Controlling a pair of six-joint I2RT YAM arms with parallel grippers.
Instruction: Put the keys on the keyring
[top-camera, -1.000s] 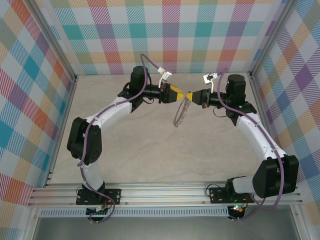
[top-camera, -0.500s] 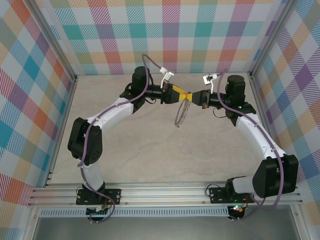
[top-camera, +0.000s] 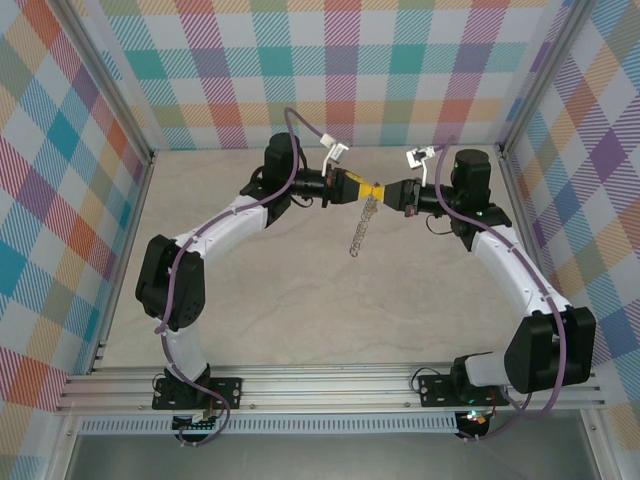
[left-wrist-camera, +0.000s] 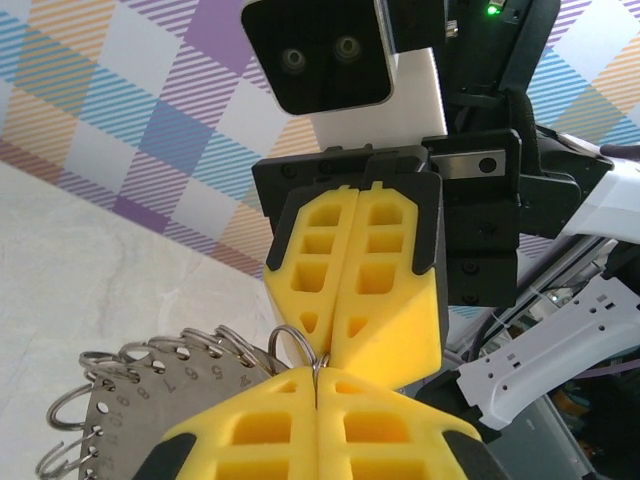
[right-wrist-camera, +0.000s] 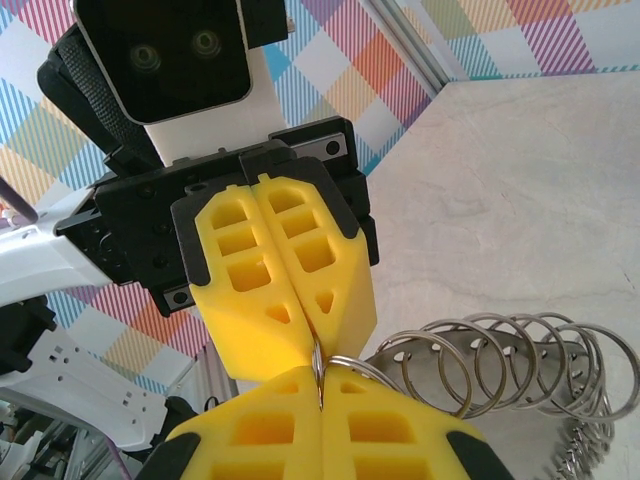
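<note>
The keyring (top-camera: 360, 228) hangs edge-on like a chain under the two grippers, which meet tip to tip above the back of the table. It is a flat grey ring (left-wrist-camera: 140, 410) stamped with numbers and fringed with silvery wire loops (right-wrist-camera: 480, 355). My left gripper (top-camera: 370, 189) (left-wrist-camera: 318, 372) is shut on one small loop (left-wrist-camera: 290, 340) at the ring's top. My right gripper (top-camera: 384, 190) (right-wrist-camera: 320, 378) is shut on a loop at the same spot, its yellow fingers (left-wrist-camera: 355, 270) facing the left ones (right-wrist-camera: 285, 285). The keys are hidden.
Checked walls (top-camera: 350, 70) and aluminium posts (top-camera: 510, 150) box in the table (top-camera: 300, 300). Both arms arch in from the near rail (top-camera: 330, 385).
The left gripper has shut its jaws on a loop next to the right gripper's tips. The keyring has turned from a slanted oval to hang edge-on.
</note>
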